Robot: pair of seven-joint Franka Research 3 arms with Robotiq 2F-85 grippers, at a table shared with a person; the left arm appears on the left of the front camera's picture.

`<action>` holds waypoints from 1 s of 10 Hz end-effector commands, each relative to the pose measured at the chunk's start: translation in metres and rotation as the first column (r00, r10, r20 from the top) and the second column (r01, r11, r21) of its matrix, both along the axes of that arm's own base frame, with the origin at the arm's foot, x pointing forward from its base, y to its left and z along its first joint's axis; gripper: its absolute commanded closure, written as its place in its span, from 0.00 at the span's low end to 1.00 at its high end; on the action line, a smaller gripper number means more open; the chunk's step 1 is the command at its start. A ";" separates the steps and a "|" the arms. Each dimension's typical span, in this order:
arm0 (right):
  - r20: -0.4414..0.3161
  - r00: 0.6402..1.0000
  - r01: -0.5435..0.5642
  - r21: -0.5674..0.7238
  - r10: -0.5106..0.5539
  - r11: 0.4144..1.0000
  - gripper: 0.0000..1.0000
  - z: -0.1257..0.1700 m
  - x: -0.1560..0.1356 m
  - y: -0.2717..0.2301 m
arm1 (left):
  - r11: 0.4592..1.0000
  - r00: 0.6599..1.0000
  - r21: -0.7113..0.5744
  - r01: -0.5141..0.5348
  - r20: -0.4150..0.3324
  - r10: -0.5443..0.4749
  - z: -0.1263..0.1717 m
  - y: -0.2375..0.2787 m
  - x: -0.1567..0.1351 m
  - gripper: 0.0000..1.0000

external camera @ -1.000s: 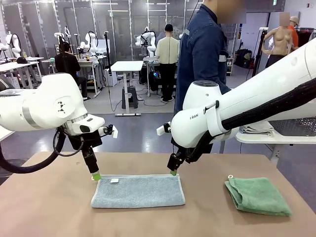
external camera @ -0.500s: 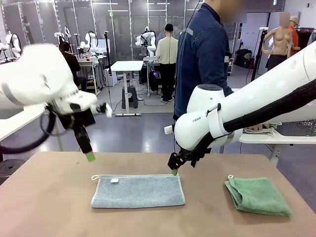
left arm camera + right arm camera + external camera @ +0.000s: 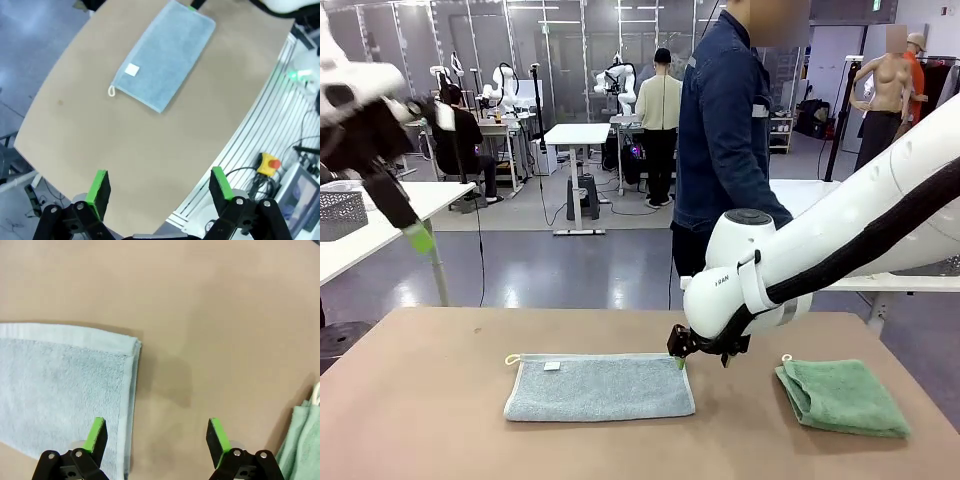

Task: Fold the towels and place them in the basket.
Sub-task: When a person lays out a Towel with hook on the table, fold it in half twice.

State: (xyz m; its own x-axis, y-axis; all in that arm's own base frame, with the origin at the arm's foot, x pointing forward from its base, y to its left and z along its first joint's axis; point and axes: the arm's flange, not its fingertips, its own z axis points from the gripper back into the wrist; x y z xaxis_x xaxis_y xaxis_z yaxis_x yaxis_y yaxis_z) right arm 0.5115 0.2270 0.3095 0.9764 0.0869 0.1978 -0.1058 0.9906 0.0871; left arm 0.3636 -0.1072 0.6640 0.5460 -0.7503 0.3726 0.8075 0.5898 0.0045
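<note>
Two towels on tabletop (image 3: 430,410): blue towel (image 3: 600,388) flat at centre, green towel (image 3: 842,396) folded at right. Basket (image 3: 340,214) on side table (image 3: 440,195), far left. Left end effector (image 3: 160,186) open, empty, high over tabletop. Right end effector (image 3: 157,434) open, empty, low at blue towel's far right corner. Judged step: folding blue. You need a pinch on that corner next, then carry across.

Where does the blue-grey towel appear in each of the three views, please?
Front: towel lower centre, lying flat.
Left wrist: towel top centre, lying diagonally.
Right wrist: towel at left, below middle.
Shared landmark: right gripper, jaws open, at the towel's corner.
</note>
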 end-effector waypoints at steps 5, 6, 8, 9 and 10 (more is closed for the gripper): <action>-0.063 0.994 0.081 -0.071 -0.085 0.994 0.00 -0.003 -0.001 0.038 | 0.961 0.955 0.026 -0.277 0.120 0.272 0.086 0.024 -0.089 0.00; -0.068 0.994 0.083 -0.101 -0.090 0.991 0.00 -0.006 -0.001 0.041 | 0.957 0.945 0.000 -0.289 0.163 0.285 0.098 0.029 -0.106 0.00; -0.091 0.992 0.078 -0.103 -0.087 0.992 0.00 -0.010 0.000 0.044 | 0.954 0.931 -0.047 -0.297 0.208 0.301 0.109 0.040 -0.127 0.00; -0.089 0.992 0.080 -0.102 -0.089 0.992 0.00 -0.010 0.001 0.044 | 0.951 0.922 -0.080 -0.299 0.232 0.309 0.116 0.048 -0.136 0.00; -0.087 0.992 0.080 -0.102 -0.089 0.992 0.00 -0.011 0.001 0.046 | 0.941 0.908 -0.095 -0.323 0.249 0.337 0.124 0.054 -0.145 0.00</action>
State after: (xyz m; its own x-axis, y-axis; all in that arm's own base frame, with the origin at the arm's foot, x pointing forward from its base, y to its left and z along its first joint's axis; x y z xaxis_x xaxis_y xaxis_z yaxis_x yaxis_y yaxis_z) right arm 0.5082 0.2643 0.2992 0.9946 0.0517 0.0900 -0.0540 0.9983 0.0227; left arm 0.2216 -0.0565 0.7884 0.6274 -0.5486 0.5526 0.5737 0.8055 0.1483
